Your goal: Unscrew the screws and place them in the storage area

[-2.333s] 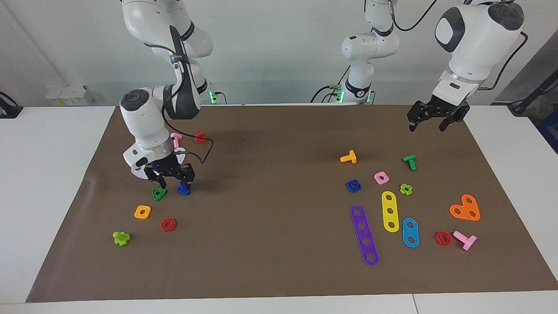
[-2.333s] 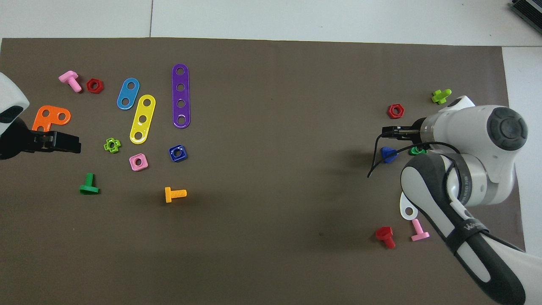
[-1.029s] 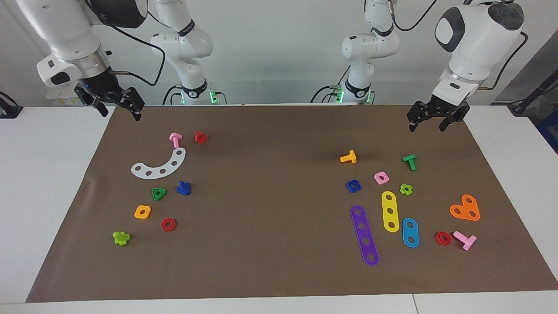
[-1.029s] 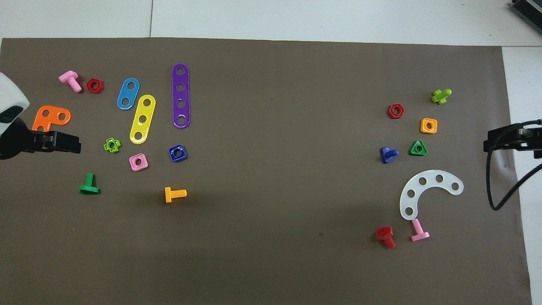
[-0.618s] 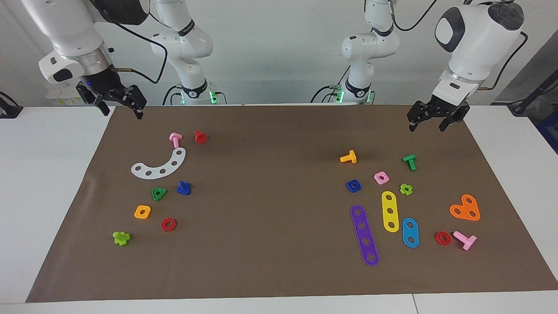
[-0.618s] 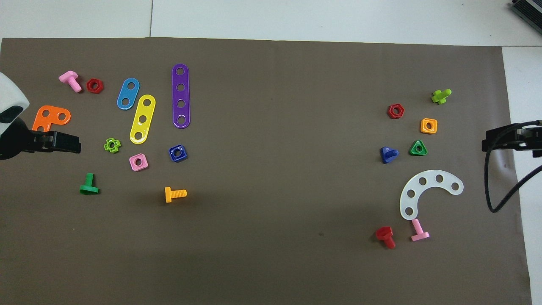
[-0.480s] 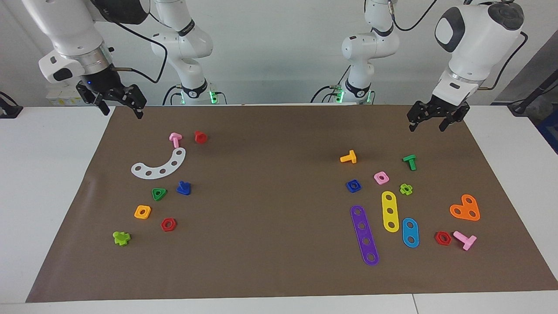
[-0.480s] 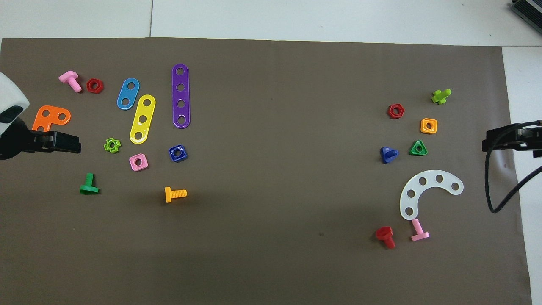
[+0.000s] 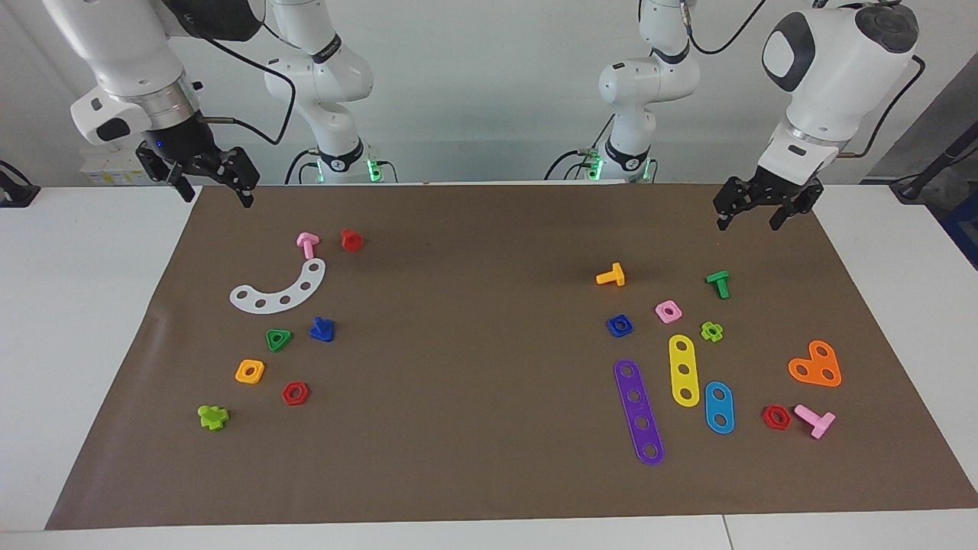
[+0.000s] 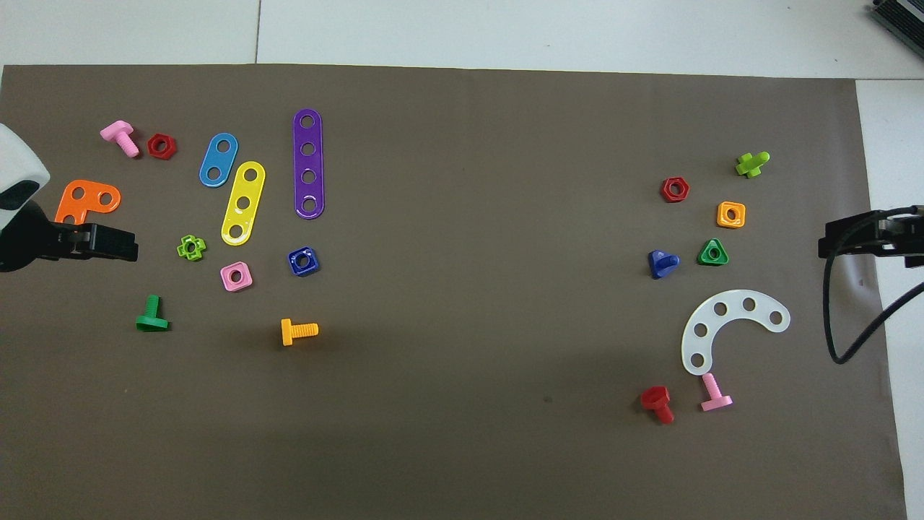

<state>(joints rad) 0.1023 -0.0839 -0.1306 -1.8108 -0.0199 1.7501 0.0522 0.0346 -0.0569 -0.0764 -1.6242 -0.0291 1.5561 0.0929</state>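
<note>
The blue bolt (image 9: 322, 329) with a triangular head lies free on the brown mat (image 9: 474, 321) at the right arm's end, beside a green triangular nut (image 9: 279, 339). It also shows in the overhead view (image 10: 662, 263). My right gripper (image 9: 215, 197) is open and empty, raised over the middle of the mat's side edge at the right arm's end, well away from the bolt; its tip shows in the overhead view (image 10: 837, 238). My left gripper (image 9: 749, 221) is open and empty, waiting above the mat's edge at the left arm's end (image 10: 108, 244).
Near the blue bolt lie a white curved strip (image 9: 279, 290), an orange square nut (image 9: 250, 371), a red hex nut (image 9: 295, 393), a lime bolt (image 9: 212, 417), a pink bolt (image 9: 307, 244) and a red bolt (image 9: 351, 240). At the left arm's end lie a blue square nut (image 9: 620, 325), coloured strips and more bolts.
The right gripper, earlier down at the blue bolt, has let it lie on the mat and risen back to the middle of the mat's side edge; lately it only drifts slightly. The left arm has not moved.
</note>
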